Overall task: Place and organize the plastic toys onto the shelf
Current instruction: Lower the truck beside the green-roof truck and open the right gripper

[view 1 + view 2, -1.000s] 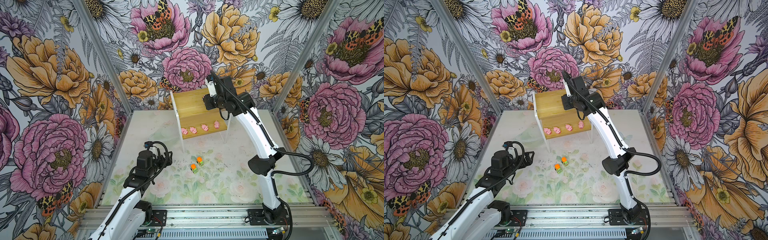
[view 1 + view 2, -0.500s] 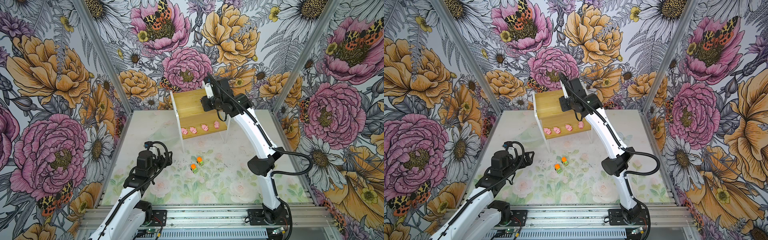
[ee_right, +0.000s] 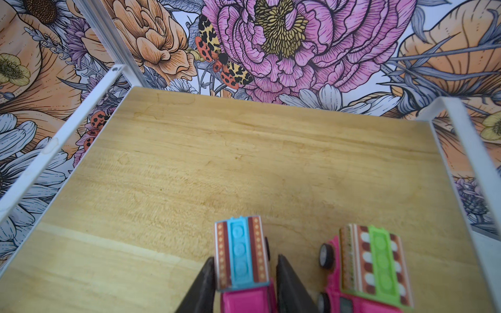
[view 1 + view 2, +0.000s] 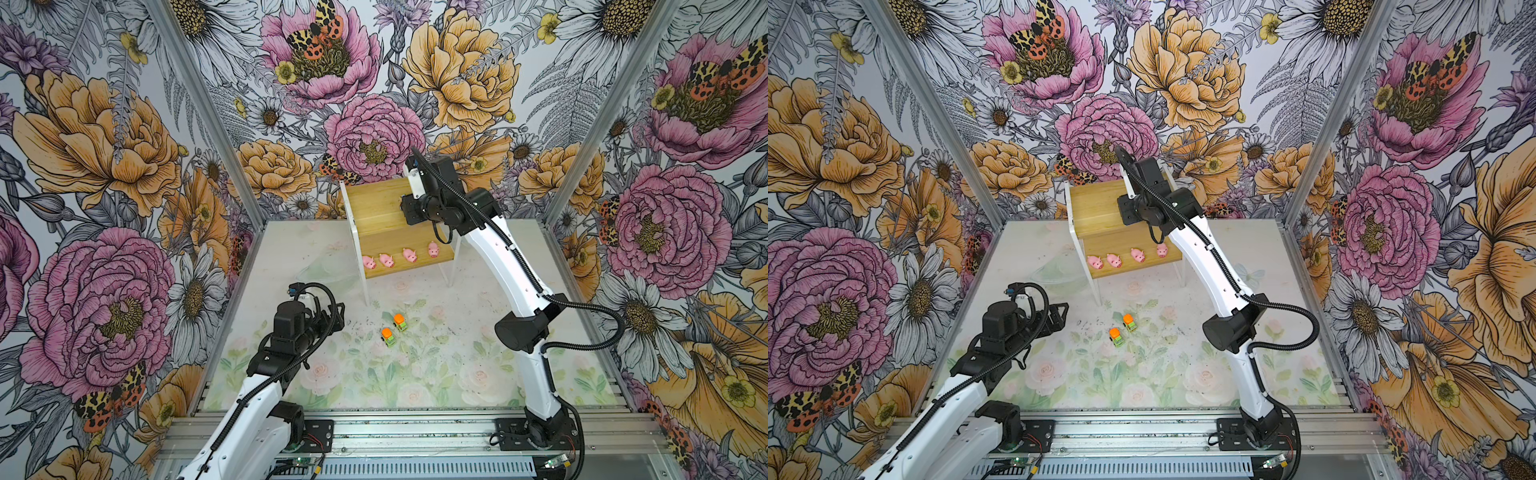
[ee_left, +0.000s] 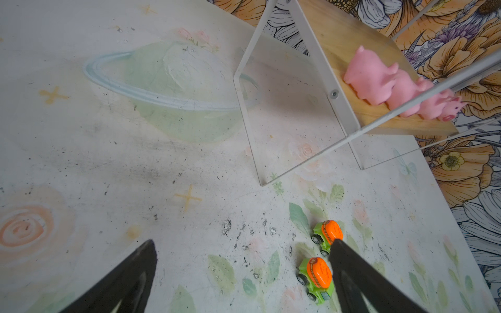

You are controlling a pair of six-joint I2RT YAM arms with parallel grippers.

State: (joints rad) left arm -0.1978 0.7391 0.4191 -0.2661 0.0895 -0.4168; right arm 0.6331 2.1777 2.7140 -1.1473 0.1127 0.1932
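On the pale table (image 4: 415, 374), printed with faint roses and flecked with dark scuffs, two trucks (image 4: 387, 336) stand near the shelf (image 4: 374, 203), set by the far wall (image 4: 374, 83) of a booth papered in big flowers. Four pigs (image 4: 386, 260) line its lower board; two cars (image 3: 238, 254) sit on the upper. The right fingers (image 3: 203, 284) closely flank one car; whether they grip it I cannot tell. The left fingers (image 5: 352, 271) gape wide, empty.
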